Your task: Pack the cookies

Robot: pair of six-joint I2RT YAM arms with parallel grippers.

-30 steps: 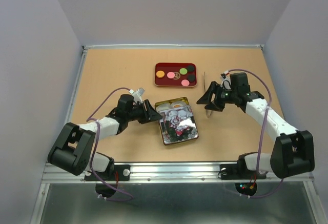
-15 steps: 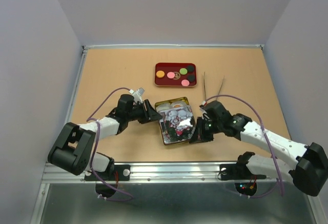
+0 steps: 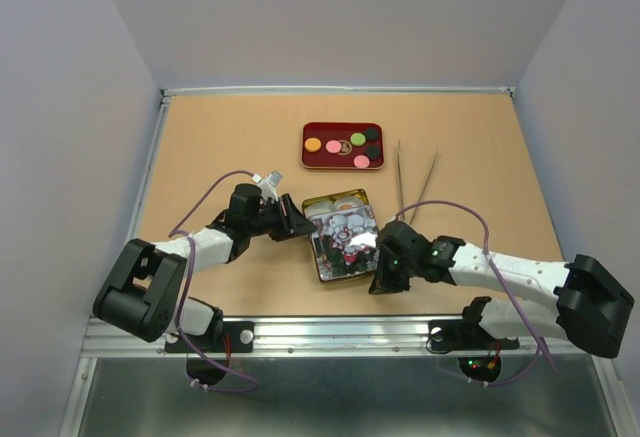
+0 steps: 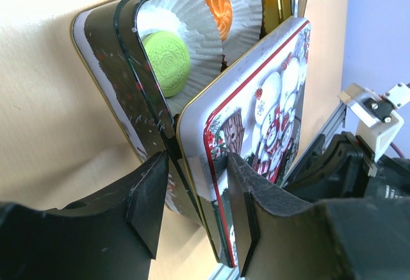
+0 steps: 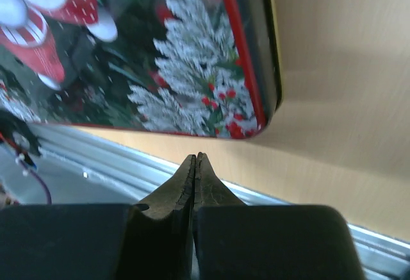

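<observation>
We can read no word, number or brand mark anywhere. The lid (image 4: 256, 126) of the tin (image 4: 106, 81), its edge between the fingers of the left gripper (image 4: 195, 190), bears only printed pictures. These are snowmen there, and a snowy tree with red berries just ahead of the right gripper (image 5: 195, 159). The green cookie (image 4: 168, 62), beyond the left fingers, has a stamped pattern too fine for us to read.
</observation>
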